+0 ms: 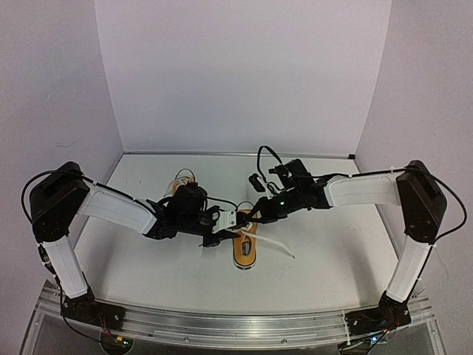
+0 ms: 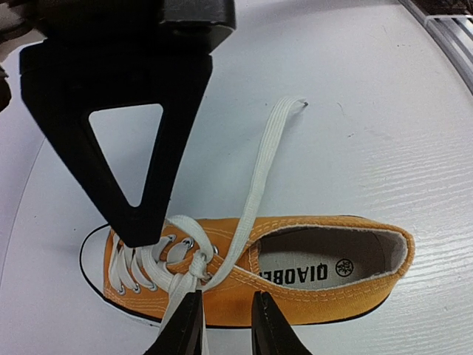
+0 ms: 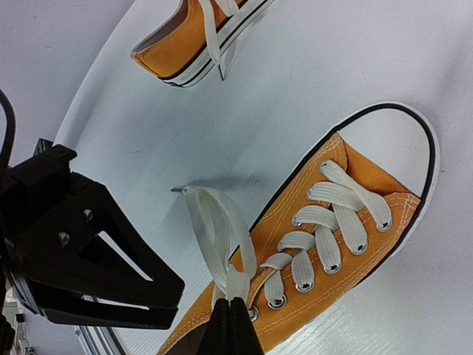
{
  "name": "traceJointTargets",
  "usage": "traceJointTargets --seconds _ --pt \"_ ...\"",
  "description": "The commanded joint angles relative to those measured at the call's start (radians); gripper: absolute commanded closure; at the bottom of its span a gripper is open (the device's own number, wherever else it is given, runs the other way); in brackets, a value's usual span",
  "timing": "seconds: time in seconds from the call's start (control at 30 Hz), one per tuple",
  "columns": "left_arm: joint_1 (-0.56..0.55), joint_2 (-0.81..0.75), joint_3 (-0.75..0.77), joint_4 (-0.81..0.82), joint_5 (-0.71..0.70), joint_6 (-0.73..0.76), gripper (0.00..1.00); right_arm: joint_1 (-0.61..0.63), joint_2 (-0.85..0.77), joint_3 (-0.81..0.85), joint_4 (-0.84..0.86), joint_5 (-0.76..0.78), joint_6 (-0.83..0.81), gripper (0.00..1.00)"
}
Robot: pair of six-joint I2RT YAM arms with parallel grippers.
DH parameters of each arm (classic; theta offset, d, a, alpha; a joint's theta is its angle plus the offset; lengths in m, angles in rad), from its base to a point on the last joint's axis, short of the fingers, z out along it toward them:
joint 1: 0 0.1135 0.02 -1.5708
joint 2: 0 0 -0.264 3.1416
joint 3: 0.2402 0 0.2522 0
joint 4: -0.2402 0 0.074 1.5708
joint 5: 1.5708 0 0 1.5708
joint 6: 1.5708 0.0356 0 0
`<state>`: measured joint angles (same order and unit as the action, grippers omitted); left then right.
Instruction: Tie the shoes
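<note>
The nearer shoe (image 1: 244,250) sits mid-desk (image 1: 332,251), toe pointing away from the arm bases, and both tools meet right over its laced front. The right tool (image 3: 233,305) is shut over the white lace (image 3: 222,229) just beside the topmost eyelets; from where the laces cross, one strand runs out sideways across the desk to its free end. The left tool (image 2: 227,296) comes in at the shoe's flank, its fingers parted by a narrow gap with orange canvas showing through. A second strand drops from where the laces cross to the edge of one finger; touching or just beside, I can't tell which. The other shoe (image 1: 182,181) lies farther back and to the left, behind the left wrist, well apart from both tools. Each arm rises from its base to an elbow held high at the outer side; the forearms then slope inward and down, wrists nearly meeting over the shoe.
</note>
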<state>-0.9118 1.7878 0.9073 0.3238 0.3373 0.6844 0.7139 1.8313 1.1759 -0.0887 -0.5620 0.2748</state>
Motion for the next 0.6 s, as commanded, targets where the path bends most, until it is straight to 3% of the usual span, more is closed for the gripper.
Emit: traceJointTargets --seconds 0.0,0.57 --pt "-0.010 0.029 0.061 -0.011 0.021 0.067 0.77 -0.004 0.020 0.002 0.035 -0.009 0.007 1.00" --pt "-0.010 0.121 0.129 -0.029 -0.025 0.093 0.77 -0.006 0.036 0.010 0.037 -0.016 0.007 1.00"
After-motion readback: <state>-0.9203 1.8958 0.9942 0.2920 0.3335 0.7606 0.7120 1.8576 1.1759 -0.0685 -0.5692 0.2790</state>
